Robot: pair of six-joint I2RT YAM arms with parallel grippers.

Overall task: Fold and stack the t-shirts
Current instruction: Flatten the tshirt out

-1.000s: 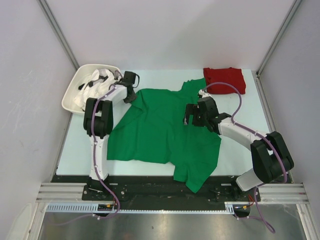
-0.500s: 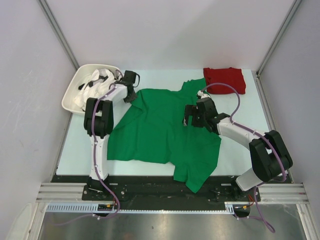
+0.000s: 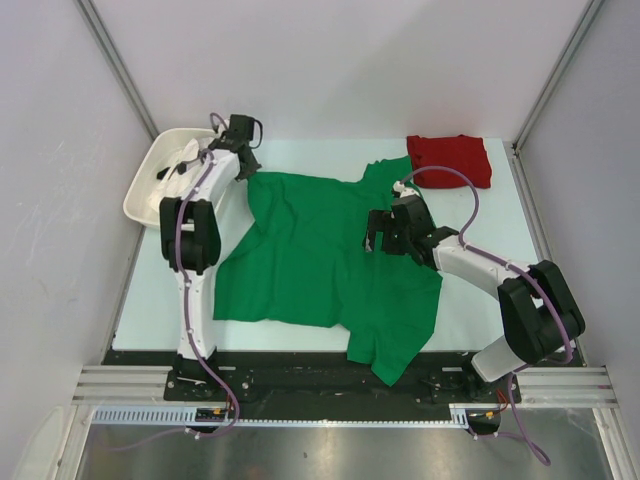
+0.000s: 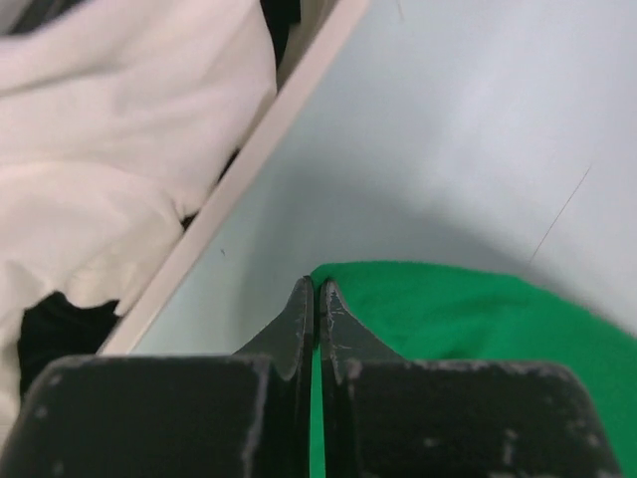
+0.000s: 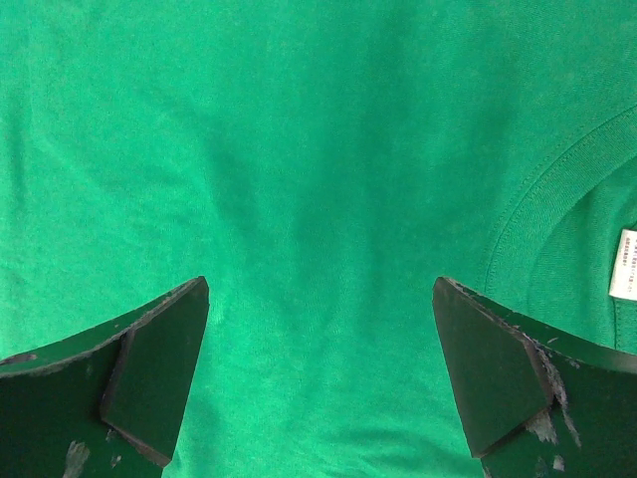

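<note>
The bright green t-shirt lies spread and rumpled across the middle of the table. My left gripper is shut on its far left corner, beside the bin; the wrist view shows green cloth pinched between the closed fingers. My right gripper is open just above the shirt's upper right part, near the collar; the wrist view shows cloth between the spread fingertips and the white neck label. The dark red t-shirt lies folded at the far right.
A white bin with white and dark cloth stands at the far left, its rim right beside my left gripper. Grey walls enclose the table on three sides.
My left gripper has pulled the green shirt's corner toward the far left, next to the bin, stretching that edge out. The right gripper has shifted slightly left over the shirt.
</note>
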